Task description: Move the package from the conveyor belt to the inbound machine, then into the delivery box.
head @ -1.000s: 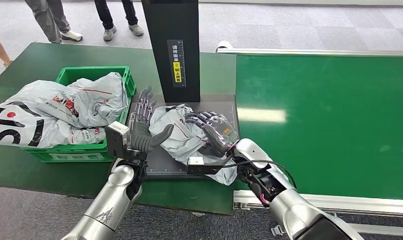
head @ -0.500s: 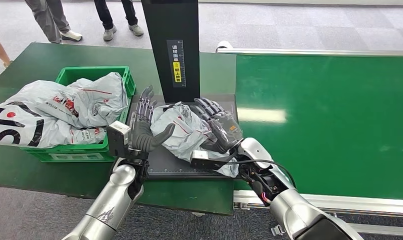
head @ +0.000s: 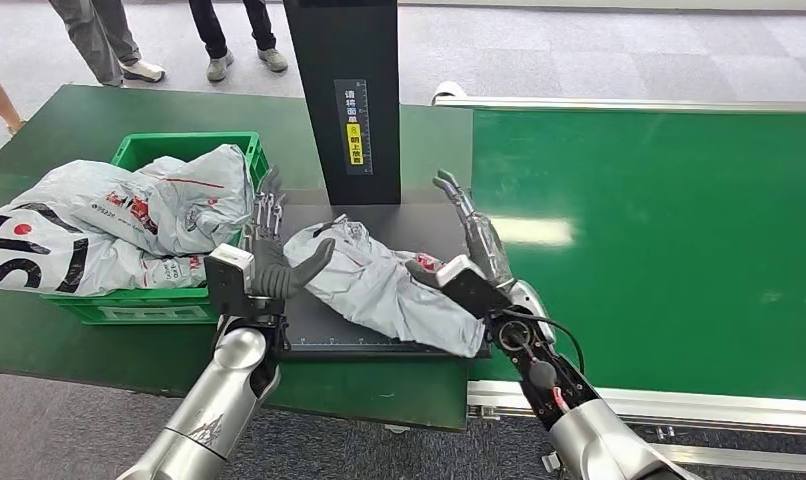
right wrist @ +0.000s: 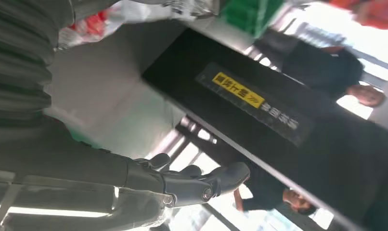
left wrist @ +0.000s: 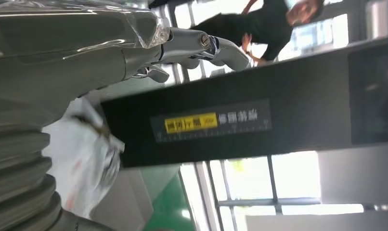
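A grey plastic package (head: 379, 285) lies crumpled on the dark plate of the inbound machine (head: 424, 220), in front of its black column (head: 347, 100). My left hand (head: 271, 250) stands upright at the package's left end, fingers straight, thumb resting against the bag. At the package's right end my right hand (head: 471, 245) is lifted off it with its fingers stretched out, holding nothing. The green delivery box (head: 139, 150) at the left holds other grey and white packages (head: 129, 215). In the wrist views the column's yellow label (left wrist: 191, 124) (right wrist: 238, 90) shows beyond each hand (left wrist: 86, 53) (right wrist: 148, 185).
The green conveyor belt (head: 659, 230) runs along the right, bare, with a metal rail at its near edge. The box stands on a green table (head: 49, 120). Several people's legs (head: 109, 40) stand beyond the table at the top left.
My right hand has let go of the package and lifted off to its right, fingers now straight. The package has flattened out on the plate. My left hand has shifted slightly left and back.
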Robot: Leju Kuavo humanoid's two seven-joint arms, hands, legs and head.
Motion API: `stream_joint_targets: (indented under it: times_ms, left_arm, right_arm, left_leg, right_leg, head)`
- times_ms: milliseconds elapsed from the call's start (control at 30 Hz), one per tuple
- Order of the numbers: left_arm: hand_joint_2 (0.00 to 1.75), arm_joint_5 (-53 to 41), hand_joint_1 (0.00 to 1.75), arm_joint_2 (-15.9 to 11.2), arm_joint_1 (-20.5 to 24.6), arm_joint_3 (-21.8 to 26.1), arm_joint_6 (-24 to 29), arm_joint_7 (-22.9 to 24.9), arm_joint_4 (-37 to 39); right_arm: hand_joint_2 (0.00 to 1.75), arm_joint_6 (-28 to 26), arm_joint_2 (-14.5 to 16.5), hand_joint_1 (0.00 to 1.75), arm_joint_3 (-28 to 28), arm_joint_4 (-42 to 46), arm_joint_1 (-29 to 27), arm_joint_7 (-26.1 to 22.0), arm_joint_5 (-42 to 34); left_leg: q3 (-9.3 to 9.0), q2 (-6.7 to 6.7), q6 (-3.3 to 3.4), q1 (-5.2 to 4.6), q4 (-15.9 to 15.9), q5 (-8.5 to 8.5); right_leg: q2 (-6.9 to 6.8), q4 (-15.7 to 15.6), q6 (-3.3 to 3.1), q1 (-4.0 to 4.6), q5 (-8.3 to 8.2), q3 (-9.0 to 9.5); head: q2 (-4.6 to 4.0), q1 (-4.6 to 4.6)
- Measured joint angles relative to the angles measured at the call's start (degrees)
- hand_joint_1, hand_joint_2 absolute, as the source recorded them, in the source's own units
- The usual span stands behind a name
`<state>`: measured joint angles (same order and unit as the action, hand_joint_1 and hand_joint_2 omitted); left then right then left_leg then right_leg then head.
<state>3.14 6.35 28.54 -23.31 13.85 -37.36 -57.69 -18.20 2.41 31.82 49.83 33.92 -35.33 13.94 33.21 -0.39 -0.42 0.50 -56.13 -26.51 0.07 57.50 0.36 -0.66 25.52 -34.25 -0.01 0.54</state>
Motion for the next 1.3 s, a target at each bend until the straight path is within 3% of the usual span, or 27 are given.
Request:
stream_joint_targets:
  times_ms: [133,233,400,500,567,733,933,1033,1300]
  left_arm:
    - [1.75,-7.69,0.0,-1.24,-0.26,0.39,9.53,-0.72,-0.89]
    - [1.75,-13.83,0.0,-2.24,-0.35,0.56,15.44,-0.24,-1.03]
    - [1.75,-24.15,0.0,-3.59,-0.38,1.14,22.82,2.36,-0.36]
    - [1.75,-30.01,0.0,-4.03,-0.4,2.22,23.99,3.83,0.39]
    - [1.75,-30.0,0.0,-4.14,-0.42,2.75,21.86,4.36,0.68]
    - [1.75,-28.45,0.0,-4.05,-0.63,2.63,10.52,6.62,0.77]
    - [1.75,-28.39,0.0,-3.9,-0.75,2.25,9.16,7.02,0.78]
    - [1.75,-28.32,0.0,-3.91,-0.75,1.9,5.65,7.77,0.78]
    - [1.75,-15.98,0.0,-3.63,-2.85,-0.92,-24.23,8.95,0.15]
  right_arm:
    - [1.75,9.78,-1.54,0.0,-3.65,7.3,-3.87,0.19,-9.57]
    - [1.75,14.07,-2.4,0.0,-5.85,11.48,-6.22,0.21,-14.37]
    - [1.75,16.96,-3.19,0.0,-8.71,15.87,-9.25,0.45,-17.73]
    - [1.75,17.56,-3.37,0.0,-9.98,17.39,-10.69,0.57,-17.88]
    - [1.75,17.7,-3.43,0.0,-10.8,18.14,-11.53,0.61,-17.81]
    - [1.75,17.83,-3.48,0.0,-12.88,19.15,-12.52,0.67,-17.98]
    - [1.75,17.88,-3.5,0.0,-14.01,19.67,-12.86,0.67,-18.11]
    - [1.75,17.88,-3.5,0.0,-14.38,19.77,-12.94,0.67,-18.09]
    - [1.75,14.88,-3.46,0.0,-17.21,19.8,-14.14,1.58,-17.08]
  left_leg:
    - [0.01,0.01,0.0,0.0,0.0,-0.01]
    - [0.01,0.01,0.0,0.0,0.0,0.0]
    - [0.0,0.02,0.0,0.0,0.0,0.0]
    - [0.0,0.02,0.0,0.0,0.0,0.0]
    - [0.0,0.03,0.0,0.0,0.0,0.0]
    - [0.01,0.04,0.0,-0.01,0.0,0.0]
    - [0.0,0.06,0.0,0.0,0.0,0.0]
    - [0.0,0.06,0.0,0.0,0.0,0.0]
    - [0.01,0.06,0.0,-0.01,0.0,-0.02]
  right_leg:
    - [0.0,0.0,0.0,0.0,0.0,-0.01]
    - [0.0,0.0,0.0,0.0,0.0,-0.01]
    - [0.01,0.0,0.0,0.0,0.0,-0.01]
    - [0.01,0.0,0.0,0.0,0.0,-0.01]
    - [0.01,0.0,0.0,0.0,0.0,-0.02]
    - [0.02,0.0,0.0,-0.01,0.0,-0.01]
    - [0.06,0.0,0.0,0.0,0.0,-0.03]
    - [0.06,0.0,0.0,0.0,0.0,-0.03]
    - [0.06,-0.01,0.0,-0.01,0.0,-0.04]
  head:
    - [0.01,0.0]
    - [0.01,0.01]
    - [0.01,0.01]
    - [0.01,0.0]
    - [0.01,0.01]
    - [0.01,0.0]
    - [0.0,0.01]
    - [0.01,0.02]
    - [0.01,0.01]
